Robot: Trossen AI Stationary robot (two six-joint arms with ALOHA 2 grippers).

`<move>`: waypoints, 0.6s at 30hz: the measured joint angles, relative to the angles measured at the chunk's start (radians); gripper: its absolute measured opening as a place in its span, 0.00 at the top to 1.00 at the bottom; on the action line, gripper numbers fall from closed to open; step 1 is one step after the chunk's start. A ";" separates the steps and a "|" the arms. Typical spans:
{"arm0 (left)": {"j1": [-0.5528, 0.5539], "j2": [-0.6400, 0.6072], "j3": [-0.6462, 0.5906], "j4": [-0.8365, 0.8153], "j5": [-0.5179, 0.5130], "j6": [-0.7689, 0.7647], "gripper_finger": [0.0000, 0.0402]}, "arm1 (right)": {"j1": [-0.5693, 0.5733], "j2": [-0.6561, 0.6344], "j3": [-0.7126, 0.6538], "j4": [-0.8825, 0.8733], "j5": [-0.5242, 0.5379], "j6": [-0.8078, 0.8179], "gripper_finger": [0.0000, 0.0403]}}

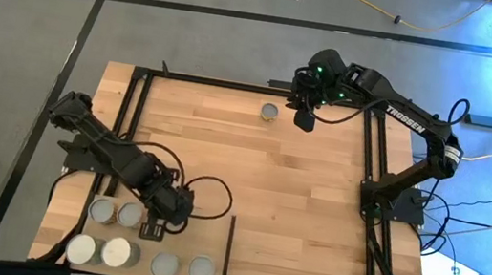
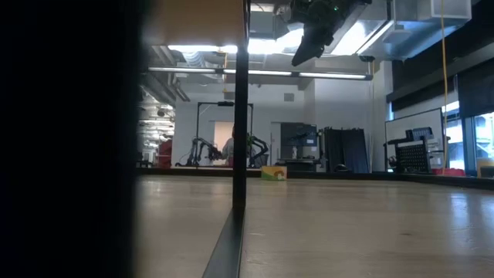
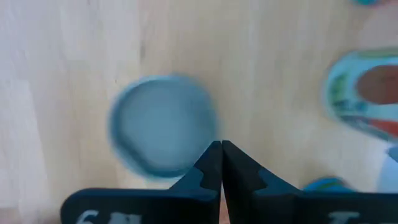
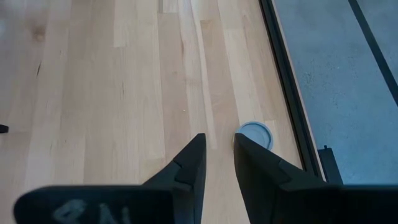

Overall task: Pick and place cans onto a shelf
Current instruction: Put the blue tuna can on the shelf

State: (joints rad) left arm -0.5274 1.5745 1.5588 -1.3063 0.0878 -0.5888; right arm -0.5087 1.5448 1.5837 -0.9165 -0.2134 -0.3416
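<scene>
Closest to the high camera: right gripper [image 1: 304, 119], raised above the far edge of the table [image 1: 315, 195], fingers a little apart, nothing held, just beside a lone can [image 1: 270, 112]. Probably the next can to pick. Best to slide over until the can sits between the fingers, go straight down, then squeeze the sides gently. Left gripper [image 1: 154, 229] shut tight and empty, low over the shelf [image 1: 203, 238], near six cans [image 1: 130, 214] in two rows. Low view next: black upright edge [image 2: 240, 116] right in front, a big dark blur on one side, so no shelf cans to see here. Only the tip of the right gripper up at the top; lone can nowhere to be found; far room plain to see. Left wrist view: closed fingers above a blurry grey can top [image 3: 163, 127], with a teal-sided can [image 3: 364, 93] cut off at the edge. Right wrist view: lone can just past one fingertip, off to the side, close to the table's dark rail [image 4: 287, 81]. Hard to tell if the gap fits the can, so open wider first if possible.
</scene>
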 joint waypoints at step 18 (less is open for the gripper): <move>0.007 -0.002 0.039 -0.081 -0.145 -0.053 1.00 | 0.000 0.000 0.000 0.000 0.000 0.011 0.79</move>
State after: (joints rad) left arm -0.5207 1.5723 1.5982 -1.3869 -0.0575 -0.6418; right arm -0.5083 1.5448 1.5837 -0.9165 -0.2138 -0.3306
